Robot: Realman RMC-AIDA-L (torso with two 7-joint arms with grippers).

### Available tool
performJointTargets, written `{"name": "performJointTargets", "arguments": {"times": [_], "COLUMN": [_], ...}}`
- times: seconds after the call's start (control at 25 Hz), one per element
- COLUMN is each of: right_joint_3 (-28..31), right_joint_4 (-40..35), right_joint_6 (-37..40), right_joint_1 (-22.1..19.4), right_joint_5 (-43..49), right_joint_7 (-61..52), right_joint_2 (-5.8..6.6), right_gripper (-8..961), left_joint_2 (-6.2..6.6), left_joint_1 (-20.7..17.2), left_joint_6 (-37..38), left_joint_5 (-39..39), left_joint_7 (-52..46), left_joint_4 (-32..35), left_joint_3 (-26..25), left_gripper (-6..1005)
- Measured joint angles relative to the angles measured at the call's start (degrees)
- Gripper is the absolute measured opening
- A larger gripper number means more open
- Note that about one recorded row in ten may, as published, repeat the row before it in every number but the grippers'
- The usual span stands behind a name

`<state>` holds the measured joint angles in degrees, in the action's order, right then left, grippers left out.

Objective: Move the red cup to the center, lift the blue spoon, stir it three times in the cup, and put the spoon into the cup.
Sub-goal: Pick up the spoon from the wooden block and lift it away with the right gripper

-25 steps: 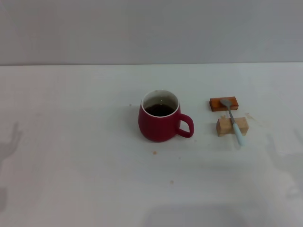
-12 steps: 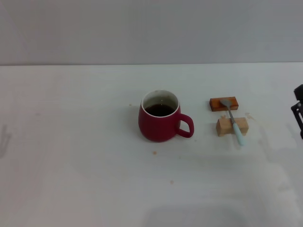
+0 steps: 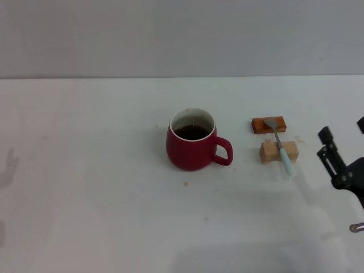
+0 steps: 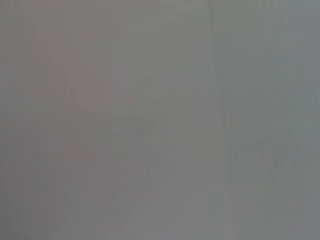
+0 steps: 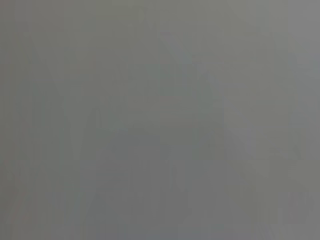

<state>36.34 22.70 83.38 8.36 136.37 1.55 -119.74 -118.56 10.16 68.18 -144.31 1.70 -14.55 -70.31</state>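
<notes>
In the head view, the red cup point(image 3: 192, 149) stands upright near the table's middle, with dark liquid inside and its handle pointing right. To its right lies the blue spoon point(image 3: 280, 146): its grey bowl rests on an orange-brown block point(image 3: 268, 124), and its pale blue handle crosses a tan wooden block point(image 3: 278, 152). My right gripper point(image 3: 343, 129) reaches in from the right edge, open and holding nothing, a short way right of the spoon and apart from it. My left gripper is out of view. Both wrist views show only a plain grey surface.
The white table point(image 3: 102, 193) spreads wide to the left and front of the cup. A few small brown specks point(image 3: 185, 183) lie on it near the cup. A grey wall point(image 3: 182, 34) rises behind the far edge.
My right gripper has come further in from the right edge toward the spoon. The cup, spoon and blocks have not moved. The shadow at the left edge shifted.
</notes>
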Motion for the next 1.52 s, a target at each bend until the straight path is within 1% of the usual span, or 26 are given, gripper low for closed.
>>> {"name": "performJointTargets", "arguments": {"times": [0.52,1.08,1.52], "right_joint_3": [-1.12,-0.87,-1.0], "right_joint_4": [-0.38,0.29,0.38], "right_joint_6": [-3.51,-11.37,-13.16], "right_joint_1": [-0.19,-0.01,0.08], "right_joint_5": [0.01,-0.69,-0.76], "right_joint_7": [-0.43,-1.93,-1.99], "right_joint_2": [0.03,-0.02,-0.06], "right_gripper": [715,716,716], "left_joint_2": [0.0,-0.02,-0.09], "left_joint_1": [0.7,0.66,0.65], "left_joint_6": [-1.06,-1.22,-1.05], "left_joint_5": [-0.05,-0.24,-0.13], "left_joint_7": [-0.03,-0.03,-0.95], "left_joint_4": [0.42,0.4,0.33], "left_joint_3": [0.18,0.17,0.26], "left_gripper": [848,848,848]}}
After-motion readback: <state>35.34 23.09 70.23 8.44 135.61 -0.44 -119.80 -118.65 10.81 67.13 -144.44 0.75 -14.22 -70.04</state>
